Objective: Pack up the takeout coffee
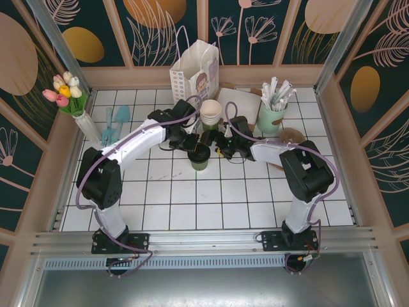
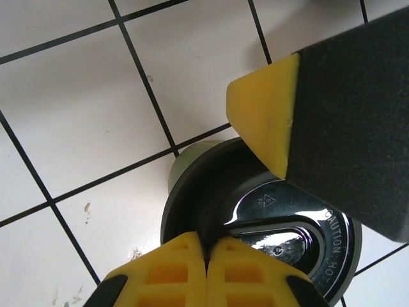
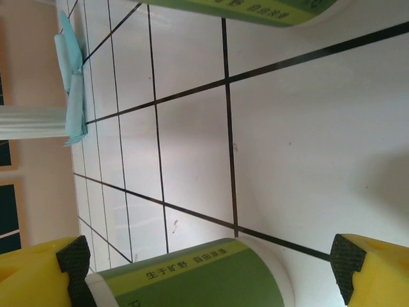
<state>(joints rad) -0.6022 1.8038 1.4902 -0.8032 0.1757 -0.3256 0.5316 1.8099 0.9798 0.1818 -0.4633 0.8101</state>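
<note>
The takeout coffee (image 1: pixel 199 157) is a short dark-green cup with a black lid, standing upright mid-table. My left gripper (image 1: pixel 191 146) hangs just over it. In the left wrist view its yellow fingertips (image 2: pixel 208 259) are shut together and rest on the near rim of the black lid (image 2: pixel 217 192). My right gripper (image 1: pixel 221 146) stands open at the cup's right side. One of its fingers (image 2: pixel 275 121) reaches over the lid. In the right wrist view the green cup wall (image 3: pixel 192 278) lies between the two wide-apart fingers (image 3: pixel 38 272).
A white paper bag (image 1: pixel 193 71) stands at the back. In front of it is a stack of cream cups (image 1: pixel 211 112), and a mint cup of wrapped straws (image 1: pixel 273 114) stands to the right. A tulip vase (image 1: pixel 84 121) and teal spoons (image 1: pixel 115 120) are on the left. Another green cup (image 3: pixel 255 7) is close by.
</note>
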